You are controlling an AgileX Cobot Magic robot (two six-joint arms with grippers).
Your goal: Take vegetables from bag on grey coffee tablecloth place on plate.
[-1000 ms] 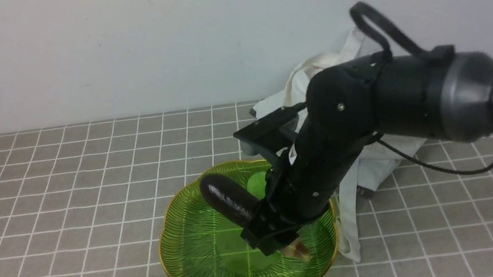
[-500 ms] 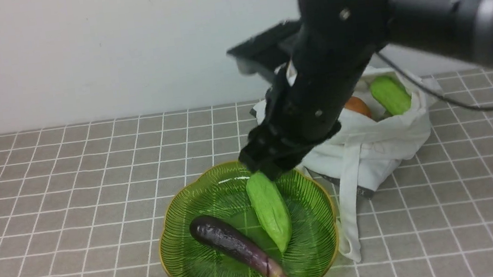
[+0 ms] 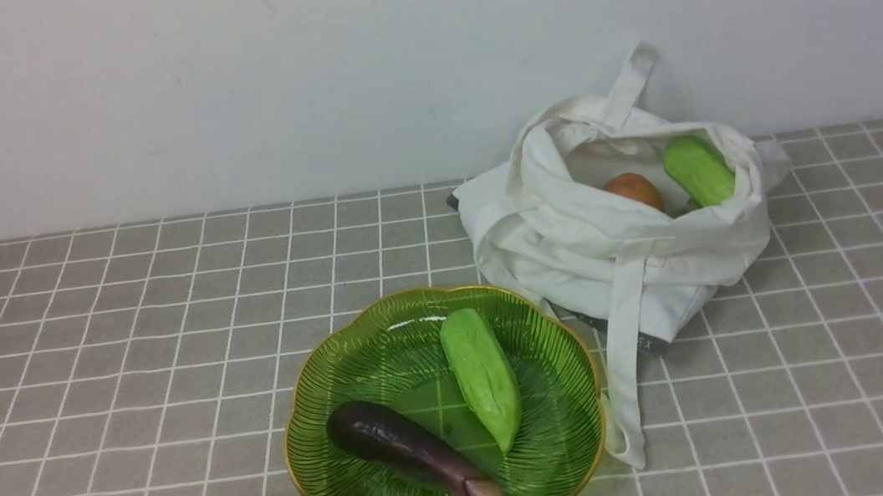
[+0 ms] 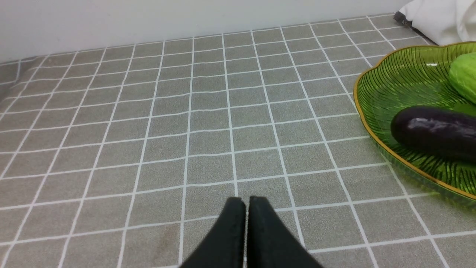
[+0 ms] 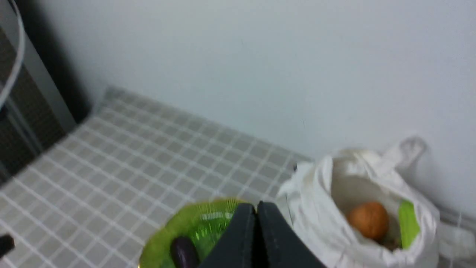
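Observation:
The green glass plate (image 3: 331, 447) sits on the checked tablecloth (image 3: 127, 362) near the front. In it lie the dark purple eggplant (image 3: 399, 449) and a light green gourd (image 3: 481, 375). The white bag (image 3: 576, 248) stands open behind the plate's right side, holding a small orange-brown round vegetable (image 3: 633, 191) and a second green gourd (image 3: 698, 169). Neither arm shows in the front view. My left gripper (image 4: 247, 201) is shut and empty, low over bare cloth left of the plate (image 4: 394, 85). My right gripper (image 5: 256, 207) is shut and empty, high above the plate (image 5: 200, 223) and bag (image 5: 316, 208).
A white wall runs along the back edge of the table. The bag's long strap (image 3: 622, 377) hangs down beside the plate's right rim. A dark frame (image 5: 33, 93) stands at the table's far left end in the right wrist view.
My right arm let go of the eggplant in the plate, rose and left the front view. The eggplant now lies flat in the plate and has slid a little to the left.

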